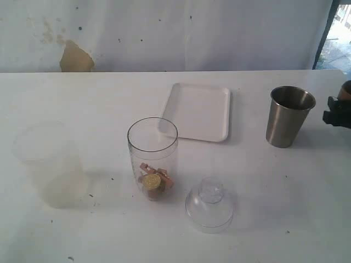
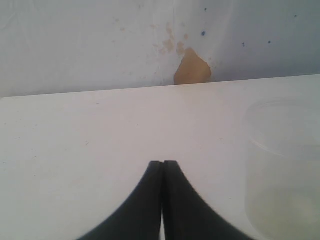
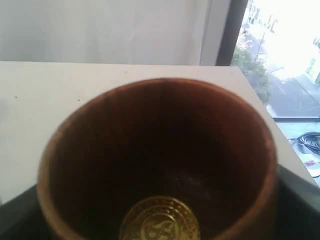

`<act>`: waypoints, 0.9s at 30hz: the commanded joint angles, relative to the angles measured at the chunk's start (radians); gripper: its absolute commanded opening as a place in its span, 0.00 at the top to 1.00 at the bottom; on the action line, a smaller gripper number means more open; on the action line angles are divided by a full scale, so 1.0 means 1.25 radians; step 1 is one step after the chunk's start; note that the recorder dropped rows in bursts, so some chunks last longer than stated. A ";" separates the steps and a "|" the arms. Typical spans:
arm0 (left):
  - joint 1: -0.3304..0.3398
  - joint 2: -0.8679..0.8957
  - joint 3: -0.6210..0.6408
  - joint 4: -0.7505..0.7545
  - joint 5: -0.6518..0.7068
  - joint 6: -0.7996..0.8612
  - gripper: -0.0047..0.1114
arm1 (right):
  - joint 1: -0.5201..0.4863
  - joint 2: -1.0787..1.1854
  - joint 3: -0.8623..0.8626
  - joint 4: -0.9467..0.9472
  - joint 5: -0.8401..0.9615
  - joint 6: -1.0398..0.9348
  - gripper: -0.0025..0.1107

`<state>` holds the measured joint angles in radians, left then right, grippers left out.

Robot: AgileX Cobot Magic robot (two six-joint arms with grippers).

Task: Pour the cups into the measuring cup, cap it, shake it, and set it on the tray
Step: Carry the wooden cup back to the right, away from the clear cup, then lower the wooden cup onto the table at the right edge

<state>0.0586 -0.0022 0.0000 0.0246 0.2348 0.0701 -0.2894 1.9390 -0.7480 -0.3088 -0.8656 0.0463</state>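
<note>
The clear measuring cup (image 1: 153,150) stands upright mid-table, uncapped, with a gold coin and brown pieces at its bottom. Its domed cap (image 1: 209,204) lies on the table just to its right. The white tray (image 1: 198,112) lies behind them. The steel tumbler (image 1: 289,116) stands to the tray's right. At the right edge, my right gripper (image 1: 337,113) is shut on the brown wooden cup (image 3: 160,150), which fills the right wrist view and holds a gold coin (image 3: 160,221). My left gripper (image 2: 162,163) is shut and empty over bare table.
A wide frosted plastic cup (image 1: 49,164) stands at the left, also in the left wrist view as the frosted cup (image 2: 285,170) beside my left gripper. A wall with a brown patch (image 1: 75,57) runs behind the table. The table's right edge borders a window (image 3: 285,55).
</note>
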 commanded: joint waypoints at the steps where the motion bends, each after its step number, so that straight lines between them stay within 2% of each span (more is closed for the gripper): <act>1: -0.001 0.002 0.000 -0.008 -0.003 -0.001 0.96 | -0.032 0.049 0.001 0.003 -0.064 -0.056 0.98; 9: -0.001 0.002 0.000 -0.008 -0.003 -0.001 0.96 | -0.080 0.149 0.001 -0.005 -0.168 -0.056 0.98; 14: -0.001 0.002 0.000 -0.008 -0.003 -0.001 0.96 | -0.085 0.173 0.001 -0.011 -0.178 -0.056 0.98; 19: -0.001 0.002 0.000 -0.008 -0.003 -0.001 0.96 | -0.087 0.179 0.001 -0.008 -0.177 -0.121 0.98; 27: -0.001 0.002 0.000 -0.008 -0.003 -0.001 0.96 | -0.087 0.210 0.001 -0.058 -0.182 -0.094 0.98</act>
<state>0.0586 -0.0022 0.0000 0.0246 0.2348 0.0701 -0.3899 2.1880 -0.7498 -0.3478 -1.0605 -0.0736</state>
